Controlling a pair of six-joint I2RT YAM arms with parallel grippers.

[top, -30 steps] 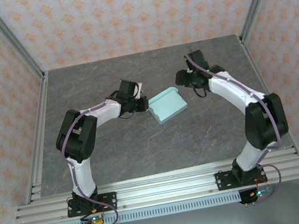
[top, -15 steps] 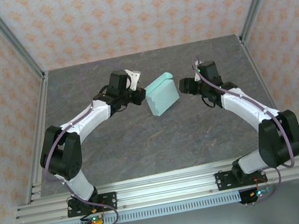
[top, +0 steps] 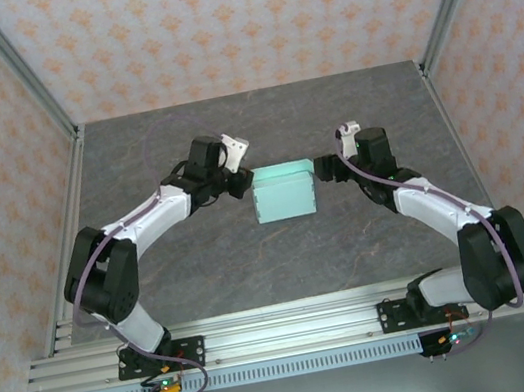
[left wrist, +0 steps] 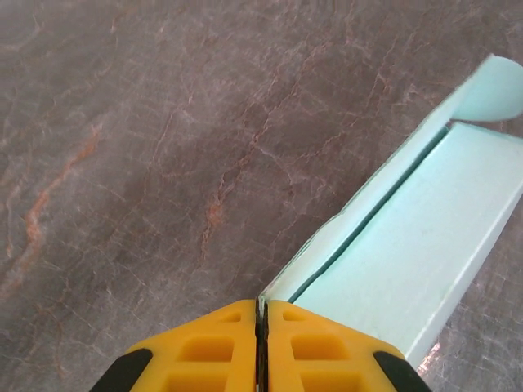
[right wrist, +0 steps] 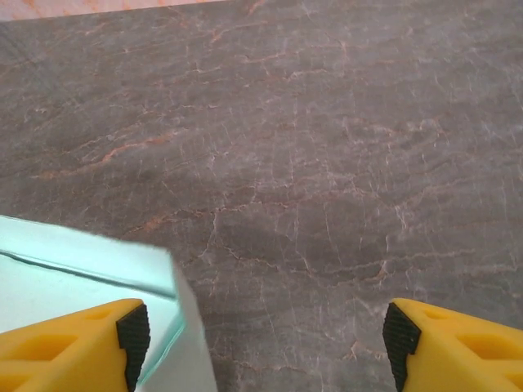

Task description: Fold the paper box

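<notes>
Pale mint-blue card paper box [top: 285, 197] looking mostly formed, far flap [left wrist: 368, 204] gaping, needing closing. Left gripper [left wrist: 261, 314] pinching flap edge; right gripper [right wrist: 261, 327] spreading wide, gripping nothing.

The setting is an enclosed robot test cell of laboratory type, not a domestic room. Patterned wall panels [top: 241, 17] close off the space beyond and to the outer sides of the left end effector [top: 243, 180] and the right end effector [top: 323, 173]. Aluminium extrusion posts [top: 20, 66] frame the corners. A dark stone-look counter [top: 215, 275] lies beneath both end effectors. Behind them, slotted aluminium rails [top: 286, 329] carry the bolted arm bases [top: 158, 356].
</notes>
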